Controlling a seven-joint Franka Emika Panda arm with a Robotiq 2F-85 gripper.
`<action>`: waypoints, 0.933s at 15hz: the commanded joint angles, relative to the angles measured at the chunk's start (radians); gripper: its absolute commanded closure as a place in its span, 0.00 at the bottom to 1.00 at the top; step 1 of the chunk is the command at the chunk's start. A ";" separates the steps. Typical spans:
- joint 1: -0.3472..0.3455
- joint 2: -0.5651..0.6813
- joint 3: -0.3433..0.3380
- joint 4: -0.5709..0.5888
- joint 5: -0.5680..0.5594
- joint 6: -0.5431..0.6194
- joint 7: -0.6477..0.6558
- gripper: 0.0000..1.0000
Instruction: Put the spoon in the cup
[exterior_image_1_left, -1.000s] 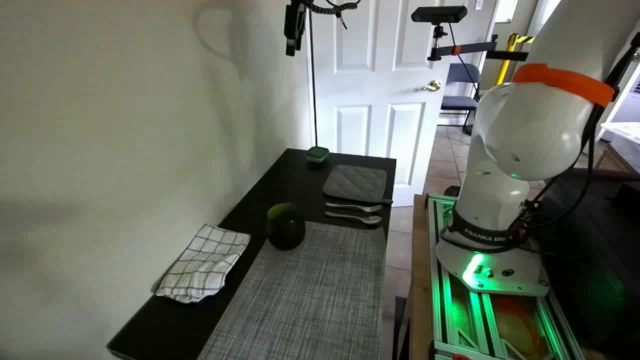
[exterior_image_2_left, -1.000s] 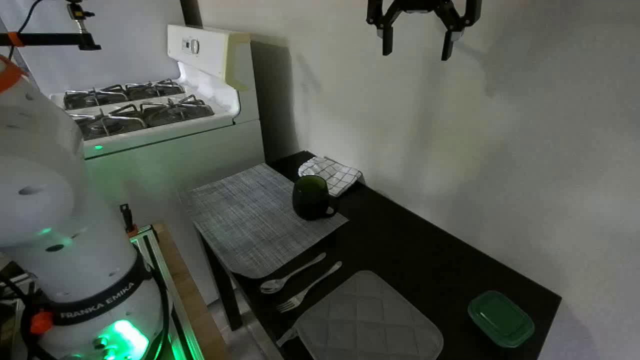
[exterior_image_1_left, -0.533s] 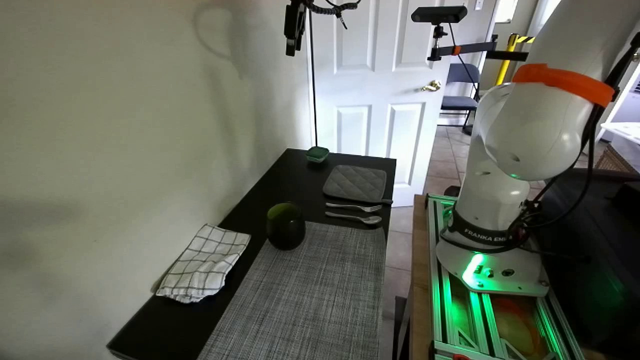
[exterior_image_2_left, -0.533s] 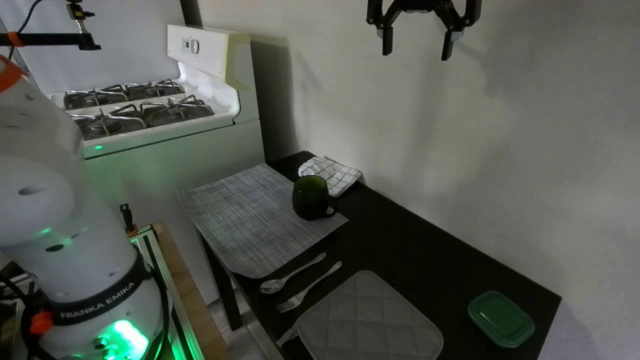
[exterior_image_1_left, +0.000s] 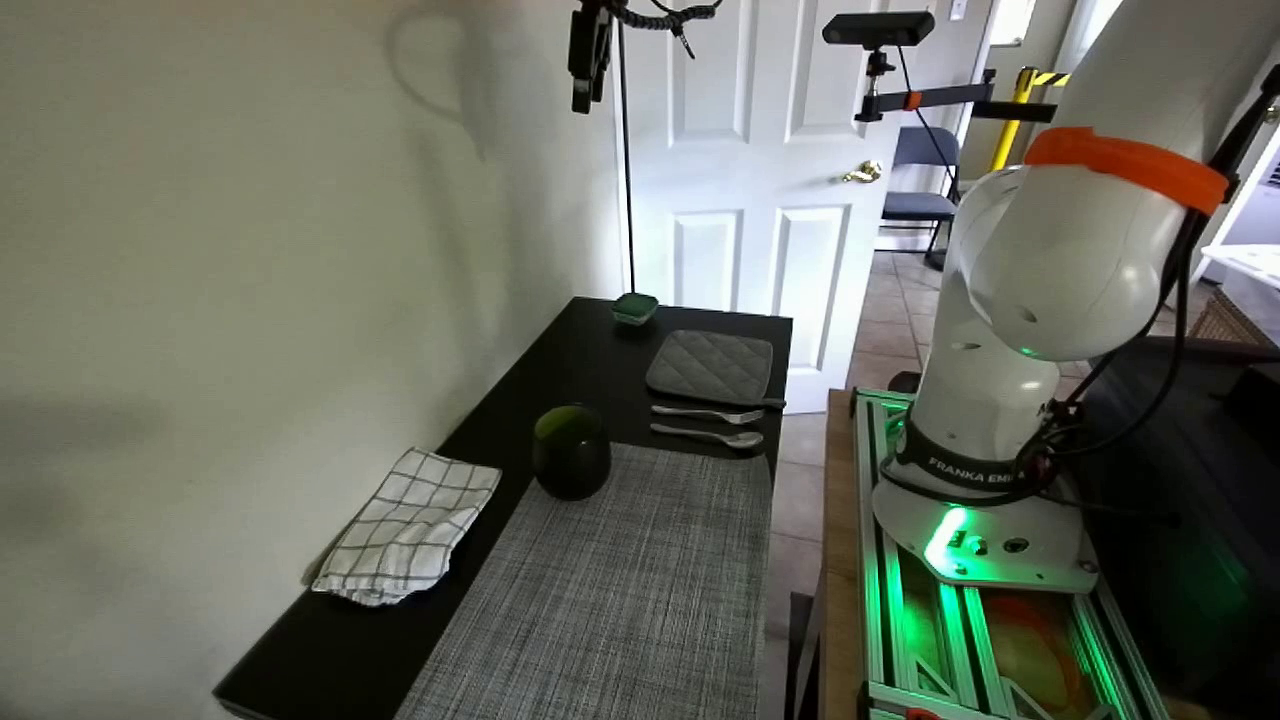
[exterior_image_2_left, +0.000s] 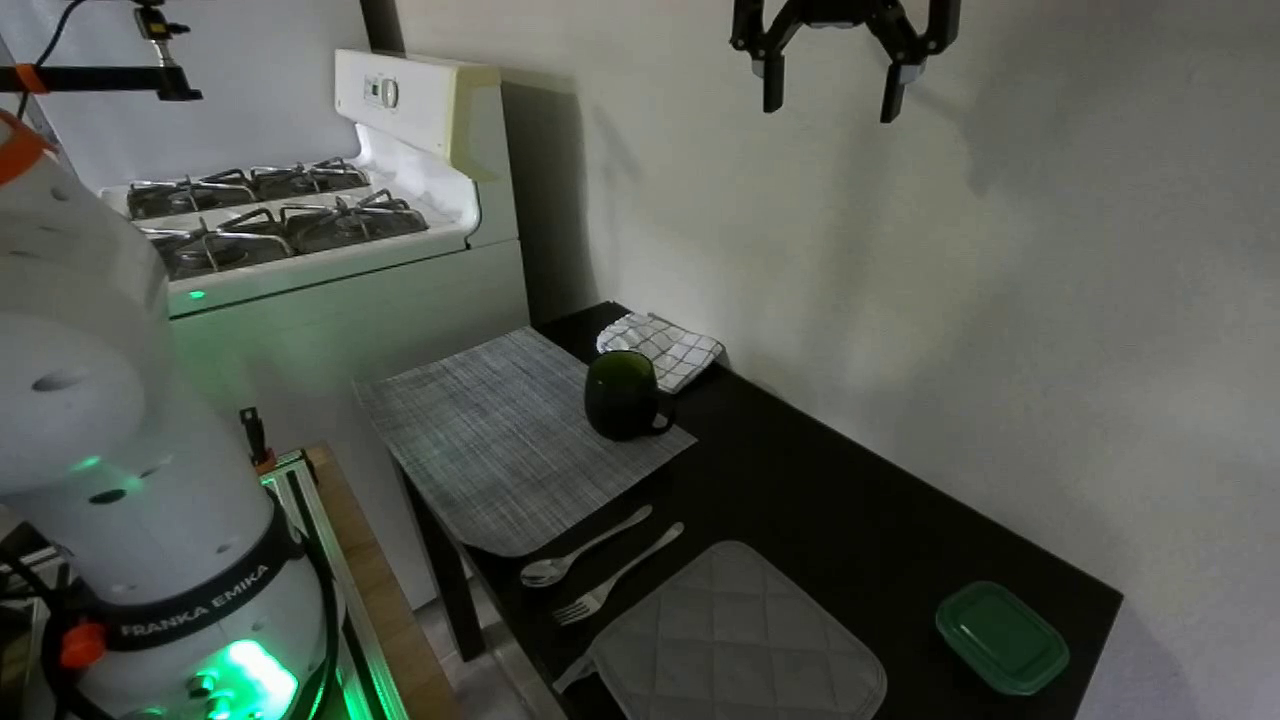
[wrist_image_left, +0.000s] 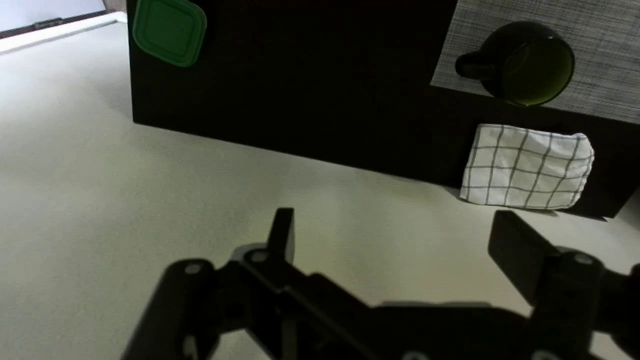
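A silver spoon lies on the dark table beside the placemat in both exterior views (exterior_image_1_left: 744, 440) (exterior_image_2_left: 545, 572). It is out of the wrist view. The dark green cup stands upright with its mouth up on a corner of the placemat in both exterior views (exterior_image_1_left: 571, 465) (exterior_image_2_left: 620, 400). In the wrist view the cup (wrist_image_left: 530, 70) is at the upper right, its handle pointing left; no utensil shows inside. My gripper is open and empty, high above the table, near the wall, in an exterior view (exterior_image_2_left: 831, 115). Its spread fingers (wrist_image_left: 395, 212) show in the wrist view with only wall between them.
A fork (exterior_image_2_left: 590, 603) lies beside the spoon, next to a grey quilted pad (exterior_image_2_left: 745, 640). A green-lidded container (exterior_image_2_left: 1002, 638) sits at the table's end. A checked cloth (wrist_image_left: 527, 167) lies by the cup along the wall. The grey placemat (exterior_image_1_left: 620, 600) covers much of the table.
My gripper has shifted very slightly in an exterior view, a touch left and down. The spoon, the cup and the other objects have not moved.
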 joint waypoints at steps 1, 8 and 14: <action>-0.038 -0.044 0.045 -0.086 -0.028 -0.020 0.052 0.00; -0.085 -0.150 0.101 -0.353 -0.125 -0.113 0.214 0.00; -0.105 -0.209 0.084 -0.638 -0.139 0.120 0.270 0.00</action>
